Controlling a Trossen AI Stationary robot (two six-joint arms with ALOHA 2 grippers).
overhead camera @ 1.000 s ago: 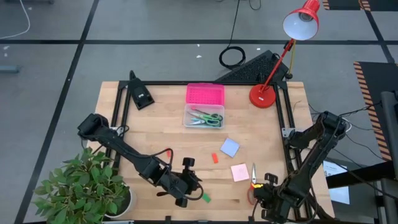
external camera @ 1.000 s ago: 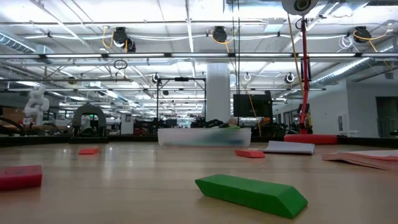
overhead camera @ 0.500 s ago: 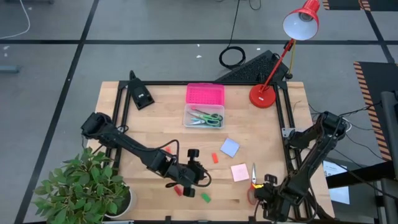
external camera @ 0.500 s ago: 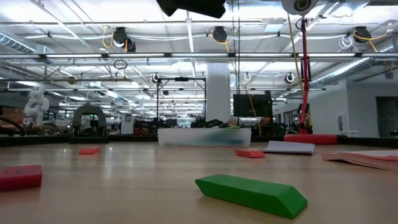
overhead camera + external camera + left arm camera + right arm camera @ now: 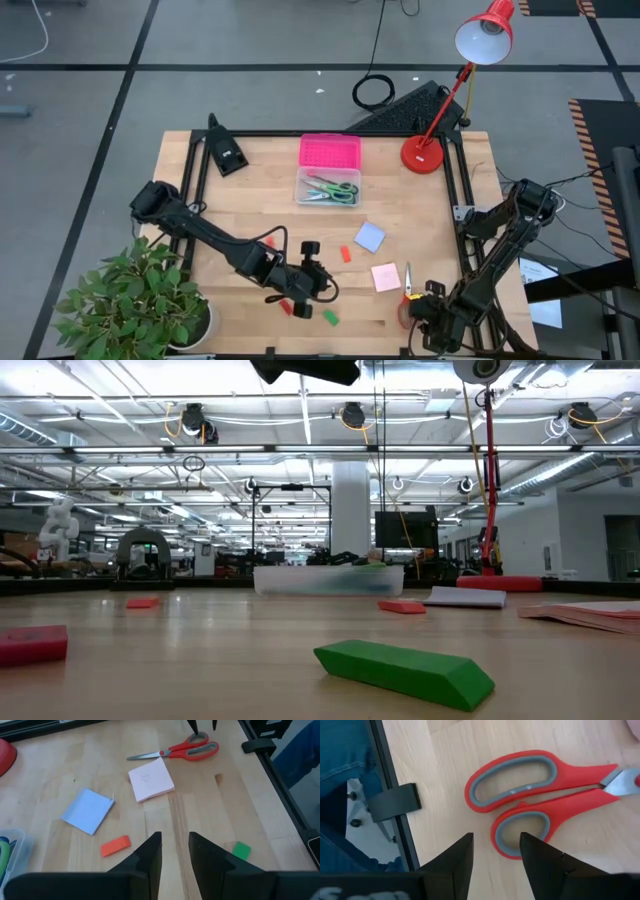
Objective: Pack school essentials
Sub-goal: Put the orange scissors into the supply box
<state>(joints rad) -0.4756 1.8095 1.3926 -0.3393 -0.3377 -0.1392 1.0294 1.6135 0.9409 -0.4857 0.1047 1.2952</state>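
Moved: since a second ago our left gripper point(image 5: 312, 272) swung inward toward the table's middle.
Left gripper: fingers narrowly parted, empty, above bare table between the orange-red and green erasers.
Right gripper point(image 5: 496, 851): parted, empty, beside the red scissors point(image 5: 540, 795).
Risk: we could nudge the scissors off the near edge.
Hidden: the clear box point(image 5: 327, 188) contents are blurred.

Red-handled scissors point(image 5: 407, 283) flat on the desk, lower right of the high view, blades shut, grey-lined loops toward the bottom edge. Pink notepad point(image 5: 386, 277) just left of them; blue notepad point(image 5: 370, 237) above, tilted. Orange-red eraser point(image 5: 346, 254) at centre — green eraser point(image 5: 330, 318) lower, near the bottom edge. Blue- and green-handled scissors point(image 5: 333, 189) lie inside the clear box, upper centre.
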